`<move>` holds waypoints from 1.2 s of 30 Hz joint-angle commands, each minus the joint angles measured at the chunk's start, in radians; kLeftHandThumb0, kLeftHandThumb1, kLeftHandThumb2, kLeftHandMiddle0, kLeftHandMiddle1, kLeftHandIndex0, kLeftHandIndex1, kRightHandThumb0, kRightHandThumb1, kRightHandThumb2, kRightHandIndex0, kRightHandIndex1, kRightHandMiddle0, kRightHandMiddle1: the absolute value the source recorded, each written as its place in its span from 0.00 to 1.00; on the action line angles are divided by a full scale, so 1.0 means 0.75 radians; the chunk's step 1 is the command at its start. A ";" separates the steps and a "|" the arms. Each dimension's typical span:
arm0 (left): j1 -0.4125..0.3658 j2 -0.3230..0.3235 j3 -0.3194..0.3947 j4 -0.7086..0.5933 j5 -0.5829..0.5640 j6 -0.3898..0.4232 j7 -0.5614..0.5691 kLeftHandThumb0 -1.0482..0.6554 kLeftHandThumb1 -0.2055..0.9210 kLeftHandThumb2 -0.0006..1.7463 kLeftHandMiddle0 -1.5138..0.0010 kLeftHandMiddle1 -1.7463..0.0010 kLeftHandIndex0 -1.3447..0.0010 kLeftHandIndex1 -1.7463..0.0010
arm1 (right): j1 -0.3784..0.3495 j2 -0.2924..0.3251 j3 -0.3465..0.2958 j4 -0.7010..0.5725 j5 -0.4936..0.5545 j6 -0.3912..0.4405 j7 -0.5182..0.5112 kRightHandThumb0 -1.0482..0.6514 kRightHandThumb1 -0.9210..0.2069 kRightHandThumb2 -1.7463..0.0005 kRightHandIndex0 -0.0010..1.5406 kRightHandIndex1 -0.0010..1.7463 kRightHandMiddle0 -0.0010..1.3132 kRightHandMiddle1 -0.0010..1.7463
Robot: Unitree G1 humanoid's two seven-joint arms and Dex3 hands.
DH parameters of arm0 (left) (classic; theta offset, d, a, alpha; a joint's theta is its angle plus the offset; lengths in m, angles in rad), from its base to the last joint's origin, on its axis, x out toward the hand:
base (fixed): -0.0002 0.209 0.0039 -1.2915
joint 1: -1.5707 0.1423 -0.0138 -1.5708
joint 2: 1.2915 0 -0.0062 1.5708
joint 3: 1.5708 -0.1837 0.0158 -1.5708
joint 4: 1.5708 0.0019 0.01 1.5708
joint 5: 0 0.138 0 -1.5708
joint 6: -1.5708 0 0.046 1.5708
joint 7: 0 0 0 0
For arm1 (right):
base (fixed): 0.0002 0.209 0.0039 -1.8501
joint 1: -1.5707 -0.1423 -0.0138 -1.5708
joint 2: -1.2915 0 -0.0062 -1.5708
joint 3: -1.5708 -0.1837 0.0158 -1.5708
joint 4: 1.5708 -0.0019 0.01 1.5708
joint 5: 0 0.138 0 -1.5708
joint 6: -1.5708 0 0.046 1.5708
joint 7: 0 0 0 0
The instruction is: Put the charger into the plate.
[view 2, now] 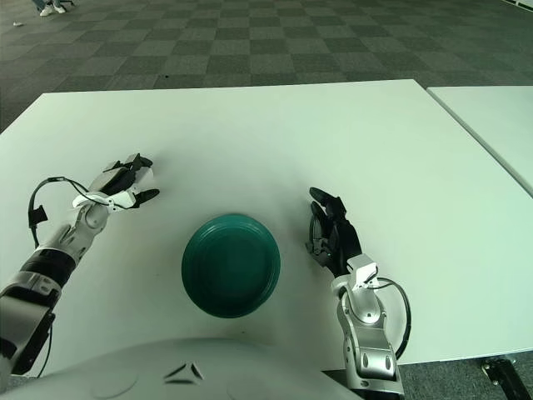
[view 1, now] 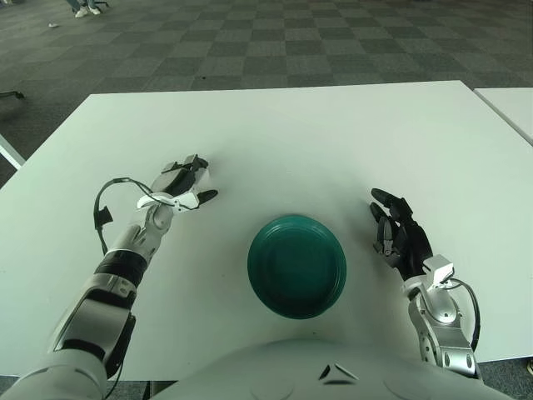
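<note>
Left of the plate (view 1: 296, 266), the left hand (view 1: 181, 187) is closing around the white charger (view 1: 202, 176).

left hand (view 2: 125, 187) closing around white charger (view 2: 143, 177), left of the green plate (view 2: 231, 265) | right hand (view 2: 333, 235) fingers relaxed, right of plate | white table (view 2: 333, 142)

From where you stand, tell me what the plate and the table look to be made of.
Plate: probably plastic or glazed ceramic, dark green, smooth, with a faint sheen along its rim. Table: likely laminate board, flat matte white, no grain showing. Neither look settles it.
</note>
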 commanded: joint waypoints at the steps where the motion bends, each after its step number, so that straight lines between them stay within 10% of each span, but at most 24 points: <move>1: 0.065 -0.035 -0.046 0.106 -0.014 -0.010 -0.031 0.17 0.97 0.23 0.59 0.02 0.96 0.04 | 0.024 0.002 -0.005 0.044 0.014 0.061 0.008 0.14 0.00 0.57 0.18 0.01 0.00 0.42; 3: 0.062 -0.035 -0.050 0.116 -0.015 -0.033 -0.017 0.21 0.95 0.22 0.54 0.01 0.88 0.02 | 0.022 0.000 -0.006 0.044 0.012 0.062 0.009 0.14 0.00 0.57 0.18 0.01 0.00 0.42; 5: 0.060 -0.033 -0.056 0.123 -0.012 -0.050 -0.005 0.31 0.78 0.43 0.49 0.00 0.76 0.01 | 0.023 -0.001 -0.006 0.044 0.007 0.060 0.009 0.14 0.00 0.57 0.18 0.01 0.00 0.41; 11: 0.041 -0.036 -0.071 0.183 0.000 -0.096 0.047 0.35 0.59 0.64 0.45 0.00 0.63 0.00 | 0.017 -0.002 -0.010 0.054 0.001 0.049 0.009 0.14 0.00 0.56 0.17 0.01 0.00 0.40; 14: 0.033 -0.039 -0.071 0.214 -0.007 -0.124 0.073 0.53 0.38 0.81 0.49 0.00 0.60 0.01 | 0.016 0.001 -0.012 0.057 0.001 0.042 0.009 0.14 0.00 0.56 0.18 0.01 0.00 0.40; 36: 0.096 -0.066 -0.042 0.097 -0.103 -0.057 0.101 0.62 0.23 0.90 0.44 0.09 0.55 0.00 | 0.007 0.012 -0.039 0.097 0.043 0.015 0.026 0.16 0.00 0.55 0.21 0.02 0.00 0.44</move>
